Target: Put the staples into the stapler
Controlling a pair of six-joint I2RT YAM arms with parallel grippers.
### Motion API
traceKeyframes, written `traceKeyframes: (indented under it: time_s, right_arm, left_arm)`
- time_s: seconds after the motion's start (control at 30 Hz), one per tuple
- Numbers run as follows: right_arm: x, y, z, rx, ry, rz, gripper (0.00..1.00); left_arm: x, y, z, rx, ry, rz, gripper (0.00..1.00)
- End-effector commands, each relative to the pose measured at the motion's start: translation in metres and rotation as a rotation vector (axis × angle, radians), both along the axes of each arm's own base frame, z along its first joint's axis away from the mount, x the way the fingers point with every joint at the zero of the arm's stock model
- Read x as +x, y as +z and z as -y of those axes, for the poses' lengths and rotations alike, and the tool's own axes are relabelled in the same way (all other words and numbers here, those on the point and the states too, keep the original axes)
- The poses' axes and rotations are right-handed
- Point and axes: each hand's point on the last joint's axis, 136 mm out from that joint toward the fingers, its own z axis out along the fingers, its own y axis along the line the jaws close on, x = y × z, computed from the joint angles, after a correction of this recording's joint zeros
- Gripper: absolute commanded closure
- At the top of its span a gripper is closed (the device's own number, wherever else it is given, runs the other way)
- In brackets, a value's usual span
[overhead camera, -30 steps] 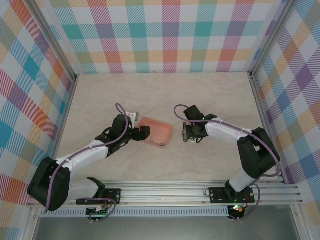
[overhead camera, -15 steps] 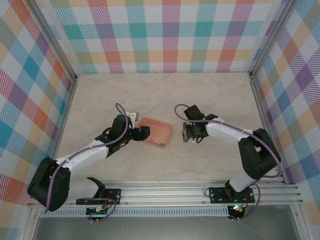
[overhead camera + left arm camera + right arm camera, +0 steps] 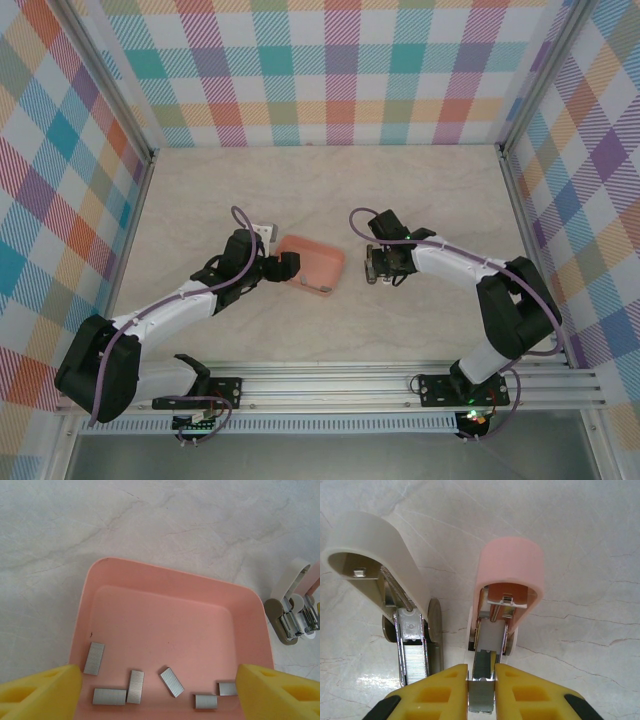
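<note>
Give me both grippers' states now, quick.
Left gripper: open, astride the end of the pink tray.
Right gripper: shut on a strip of staples at the metal rail of the pink stapler.

The tray (image 3: 170, 615) is coloured salmon-pink and the staples (image 3: 171, 682) dull grey. The stapler (image 3: 510, 565) is capped in pink and off-white; the table (image 3: 200, 525) is veined like pale marble, and the walls (image 3: 340, 70) are checked in pastel plaid.

Pastel plaid walls (image 3: 340, 70) enclose a pale marbled tabletop (image 3: 420, 180), with an aluminium rail (image 3: 340, 385) along its near edge.
</note>
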Motion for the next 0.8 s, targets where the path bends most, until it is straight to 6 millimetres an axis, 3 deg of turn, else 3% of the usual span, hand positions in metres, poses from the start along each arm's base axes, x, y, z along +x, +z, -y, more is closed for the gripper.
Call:
traceKeyframes:
  time_s: [0.0,0.77]
  right_arm:
    - [-0.0001,-0.0033,-0.0006,0.009,-0.012,-0.018,0.82]
    - [-0.002,-0.0057,0.0064,-0.025,-0.026,-0.022,0.82]
  left_arm:
    - [0.004,0.0124,0.0045,0.001,-0.012,0.042,0.2]
    - [0.0048,0.0104,0.0063,-0.001,-0.017,0.038,0.2]
